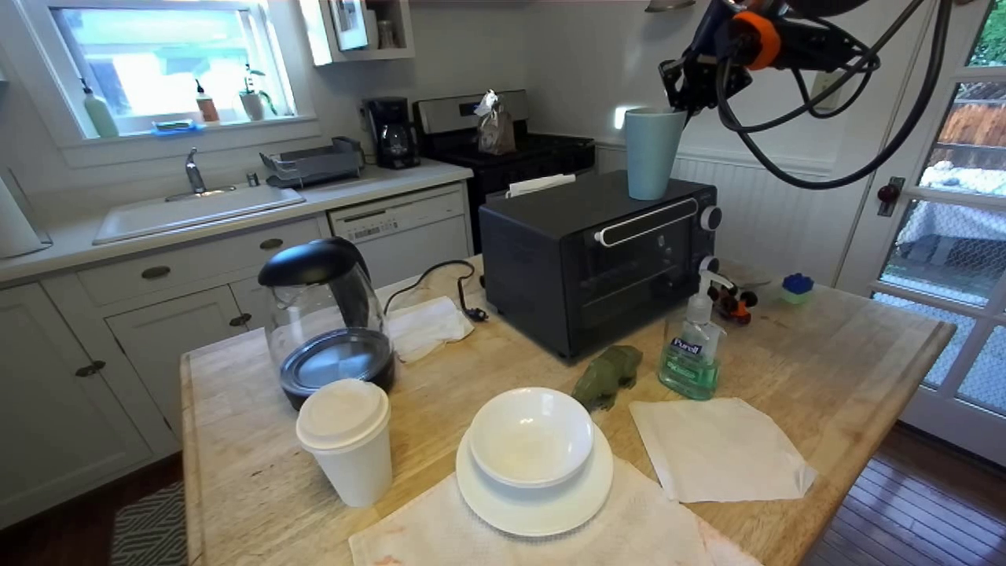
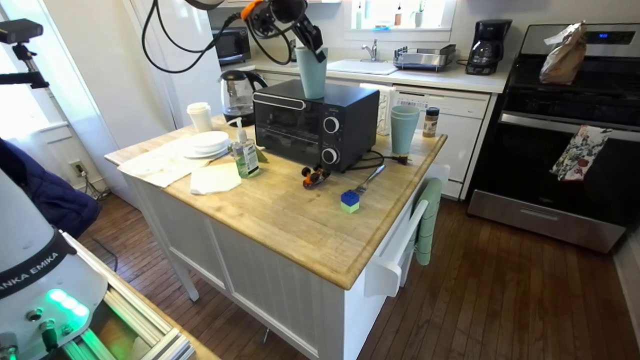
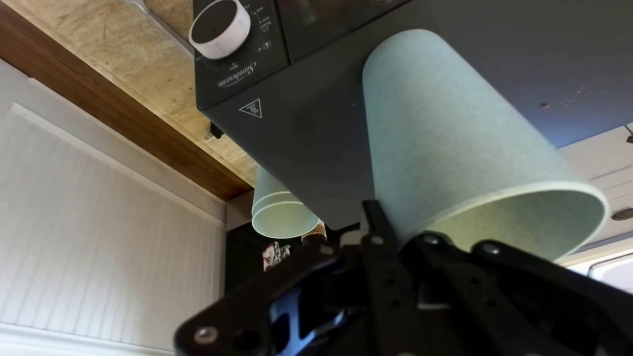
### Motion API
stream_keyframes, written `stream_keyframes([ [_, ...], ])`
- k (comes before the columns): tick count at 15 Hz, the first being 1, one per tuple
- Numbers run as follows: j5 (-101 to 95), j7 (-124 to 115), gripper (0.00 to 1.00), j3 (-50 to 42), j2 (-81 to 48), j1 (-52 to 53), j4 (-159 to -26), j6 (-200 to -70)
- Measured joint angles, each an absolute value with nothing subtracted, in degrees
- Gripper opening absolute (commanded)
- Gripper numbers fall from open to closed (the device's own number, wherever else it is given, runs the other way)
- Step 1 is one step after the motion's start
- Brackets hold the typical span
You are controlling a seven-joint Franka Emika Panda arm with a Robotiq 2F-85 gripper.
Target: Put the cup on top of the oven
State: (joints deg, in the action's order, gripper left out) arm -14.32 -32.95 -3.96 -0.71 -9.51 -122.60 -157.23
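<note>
At one end of the table, a white bowl [image 1: 532,440] sits on a plate [image 1: 542,512], with a lidded coffee cup [image 1: 347,444] near them. A soap bottle [image 1: 690,360] stands farther along the wooden table [image 1: 432,397], near the black oven [image 1: 550,259]. The pale blue-green cup [image 1: 651,157] stands upright on top of the oven, close to its front edge. The gripper [image 1: 682,110] is at its rim, 2 jaws clamped on the wall there. Beyond the oven, in an exterior view, 2 similar cups [image 2: 403,132] stand stacked, and farther off a bag [image 2: 564,56] rests on the stove [image 2: 525,165].
</note>
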Motion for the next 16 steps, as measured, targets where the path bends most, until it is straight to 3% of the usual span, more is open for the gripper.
stream_keyframes([
  [1, -14.32, -32.95, 0.31, -3.96, -0.73, -9.51, -122.60, -157.29],
  [4, -14.31, -32.95, 0.45, -3.96, -0.74, -9.51, -122.60, -157.36],
  [12, -13.95, -32.92, 1.00, -3.96, -0.34, -9.60, -120.63, -157.32],
  [16, -11.56, -31.69, 1.00, -4.13, 2.03, -9.50, -119.08, -154.35],
])
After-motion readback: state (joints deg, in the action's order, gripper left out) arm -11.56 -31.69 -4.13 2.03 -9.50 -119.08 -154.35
